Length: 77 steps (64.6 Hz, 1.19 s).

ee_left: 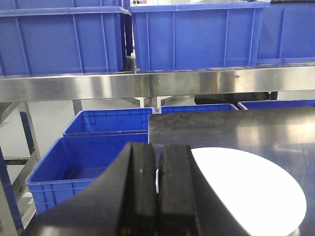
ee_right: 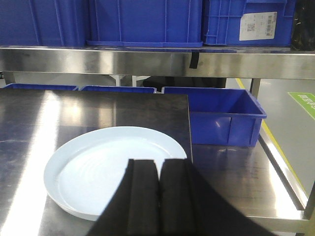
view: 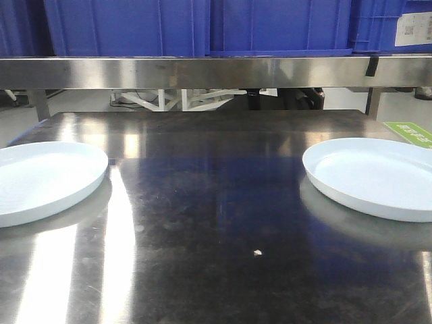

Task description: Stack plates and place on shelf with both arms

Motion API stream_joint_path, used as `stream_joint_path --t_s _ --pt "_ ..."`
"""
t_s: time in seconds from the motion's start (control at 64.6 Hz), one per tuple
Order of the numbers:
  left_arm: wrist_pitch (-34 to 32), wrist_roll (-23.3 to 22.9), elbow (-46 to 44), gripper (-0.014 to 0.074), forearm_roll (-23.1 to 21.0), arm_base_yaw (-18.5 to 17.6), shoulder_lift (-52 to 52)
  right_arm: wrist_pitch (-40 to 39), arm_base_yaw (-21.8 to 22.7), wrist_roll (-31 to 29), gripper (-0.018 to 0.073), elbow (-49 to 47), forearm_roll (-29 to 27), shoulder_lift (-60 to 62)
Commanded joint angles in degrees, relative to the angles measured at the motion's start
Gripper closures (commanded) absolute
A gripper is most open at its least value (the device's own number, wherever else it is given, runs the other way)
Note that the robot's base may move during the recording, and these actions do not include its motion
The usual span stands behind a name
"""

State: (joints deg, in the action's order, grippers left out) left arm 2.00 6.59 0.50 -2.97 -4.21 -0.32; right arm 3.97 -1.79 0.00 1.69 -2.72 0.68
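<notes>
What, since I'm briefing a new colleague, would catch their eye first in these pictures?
Two glossy white plates lie far apart on the dark steel tabletop: the left plate and the right plate. Behind and above, blue crates sit along the stainless shelf. The left gripper and right gripper, both shut, each hover near a plate.
</notes>
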Motion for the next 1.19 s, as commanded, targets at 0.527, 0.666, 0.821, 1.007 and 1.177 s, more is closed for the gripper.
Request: stream_joint_path --t_s 0.527,0.666,0.821,1.007,1.177 --pt "-4.8 -0.2 0.2 0.0516 -0.1 0.1 -1.2 -5.3 0.0 -0.4 0.0512 0.0 0.6 1.1" --pt "-4.5 -0.2 -0.1 0.0516 -0.1 0.1 -0.9 -5.3 0.0 -0.4 0.0512 0.0 0.6 1.1" --pt "-2.7 -0.2 -2.9 0.0516 -0.1 0.1 -0.9 -5.3 0.0 -0.4 0.0512 0.0 0.6 1.1" --pt "0.7 -0.2 -7.2 0.0508 -0.1 0.1 -0.9 -5.3 0.0 -0.4 0.0512 0.0 0.6 1.1" --pt "8.0 -0.2 -11.6 0.0508 -0.1 0.1 -0.9 -5.3 0.0 -0.4 0.0512 0.0 0.6 1.1"
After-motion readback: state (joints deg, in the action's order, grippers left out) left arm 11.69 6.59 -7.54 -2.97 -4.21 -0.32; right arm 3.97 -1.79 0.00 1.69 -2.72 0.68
